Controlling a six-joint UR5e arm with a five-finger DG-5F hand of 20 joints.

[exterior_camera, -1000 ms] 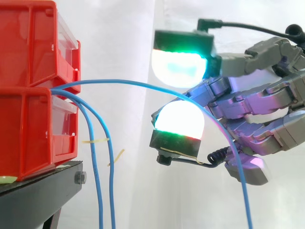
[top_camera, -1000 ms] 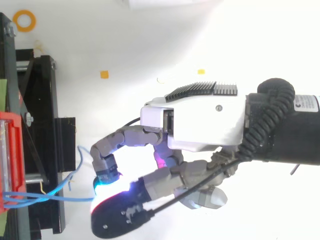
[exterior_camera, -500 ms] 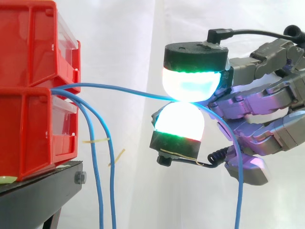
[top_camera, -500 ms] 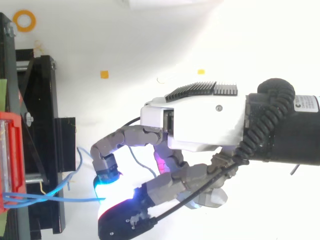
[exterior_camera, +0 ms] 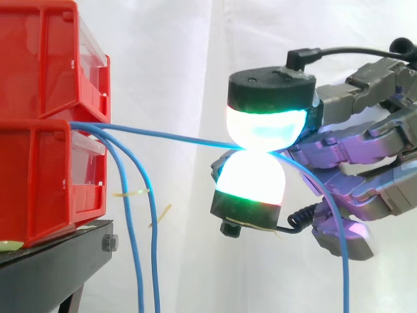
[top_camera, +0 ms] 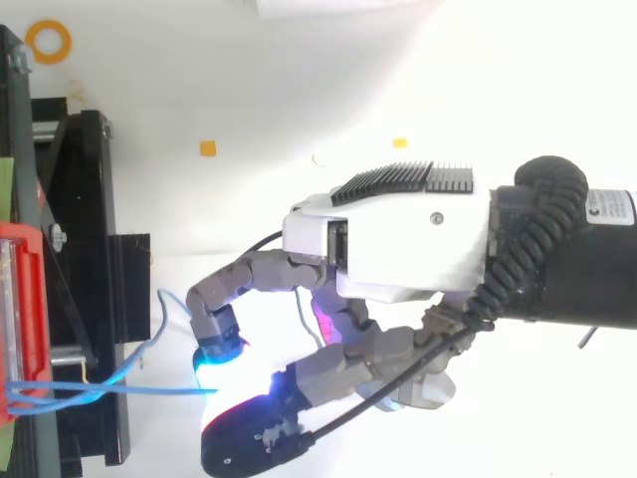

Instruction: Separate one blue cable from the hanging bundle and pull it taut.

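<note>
Blue cable | centre-left of side view, stretched near-straight from red bins to the pinch | hand clamped on it between 2 glowing pads, likely for pulling clear | 2 other strands hanging slack, lower left

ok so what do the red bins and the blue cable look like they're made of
The red bins look like moulded plastic, slightly glossy, with even colour and ribbed walls. The blue cable seems a thin wire in a smooth plastic or rubber jacket, since it bends in soft curves; its core is hidden.
</note>
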